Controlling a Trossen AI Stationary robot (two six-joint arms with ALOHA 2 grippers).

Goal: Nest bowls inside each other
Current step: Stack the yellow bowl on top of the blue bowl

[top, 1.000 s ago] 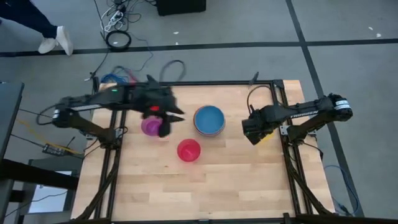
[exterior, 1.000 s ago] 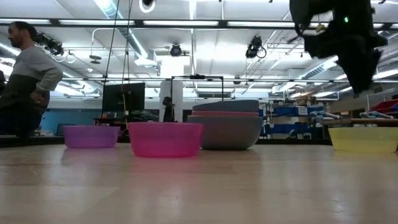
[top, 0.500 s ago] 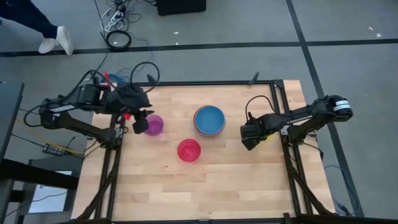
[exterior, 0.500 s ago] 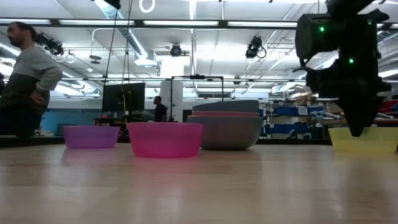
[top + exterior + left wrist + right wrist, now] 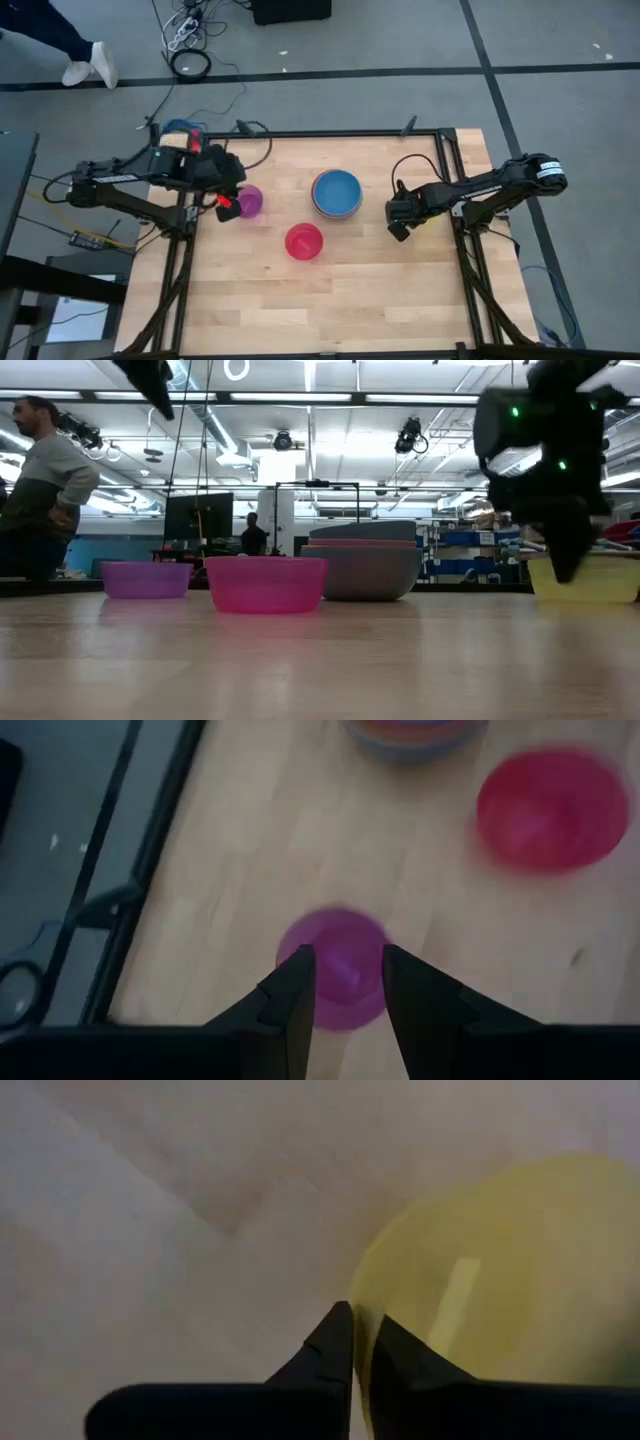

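My right gripper [image 5: 358, 1315] points down at the table's right side and is shut on the yellow bowl [image 5: 500, 1280], which stands on the table [image 5: 600, 582]. My left gripper [image 5: 345, 965] hovers open above the purple bowl [image 5: 335, 970] near the left edge, one finger on either side of it in the wrist view, touching nothing. A pink-red bowl [image 5: 304, 241] sits alone in the middle. A stack of nested bowls with a blue one on top [image 5: 336, 192] stands behind it. My right gripper pinches the yellow bowl's rim [image 5: 362, 1295] on the side toward the stack, one finger inside the bowl and one outside. The fingers come from above, pointing steeply down. The bowl rests upright on the table with its bottom down.
The dark frame rails [image 5: 452, 160] run along the table's left and right edges under the arms. Bare wood [image 5: 330, 300] lies in front of the bowls. A person [image 5: 40, 480] stands beyond the table's far side, and cables [image 5: 190, 40] lie on the floor.
My right gripper has come down onto the yellow bowl's rim. My left gripper has drawn back toward the table's left edge from over the purple bowl, sunk a little and tipped to point more steeply down. The bowls have kept their places.
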